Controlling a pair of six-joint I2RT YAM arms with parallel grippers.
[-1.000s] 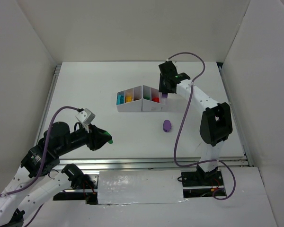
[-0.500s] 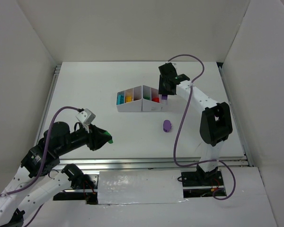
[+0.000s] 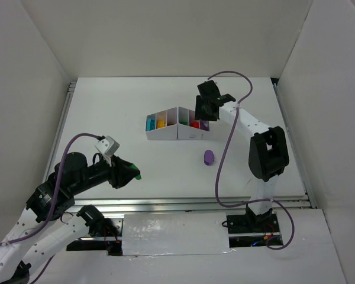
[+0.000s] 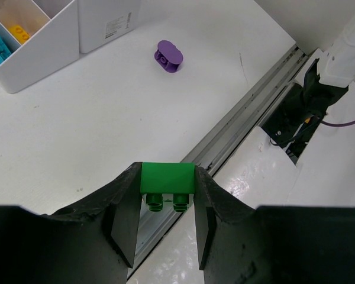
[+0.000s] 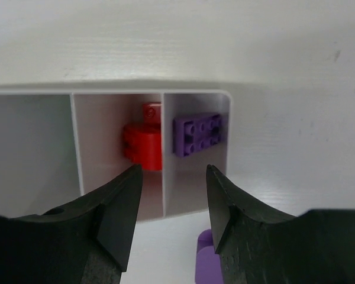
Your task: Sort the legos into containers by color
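Observation:
The white divided tray (image 3: 165, 134) stands mid-table. It holds a light blue brick (image 3: 150, 123), a yellow one (image 3: 161, 123), red ones (image 5: 143, 142) and a flat purple brick (image 5: 198, 134) in the rightmost compartment. My right gripper (image 5: 174, 177) is open and empty, hovering over the tray's right end (image 3: 204, 109). A rounded purple brick (image 3: 208, 157) lies on the table in front of the tray and also shows in the left wrist view (image 4: 168, 55). My left gripper (image 4: 167, 175) is shut on a green brick (image 4: 167, 178), held above the table's near left (image 3: 133, 174).
A metal rail (image 3: 189, 204) runs along the table's near edge, with the arm bases in front of it. White walls enclose the table on three sides. The right arm's purple cable (image 3: 225, 160) hangs over the table's right part.
My right gripper has shifted slightly left and down over the tray. The flat purple brick that was at its fingers now lies in the rightmost compartment. The left arm has not moved.

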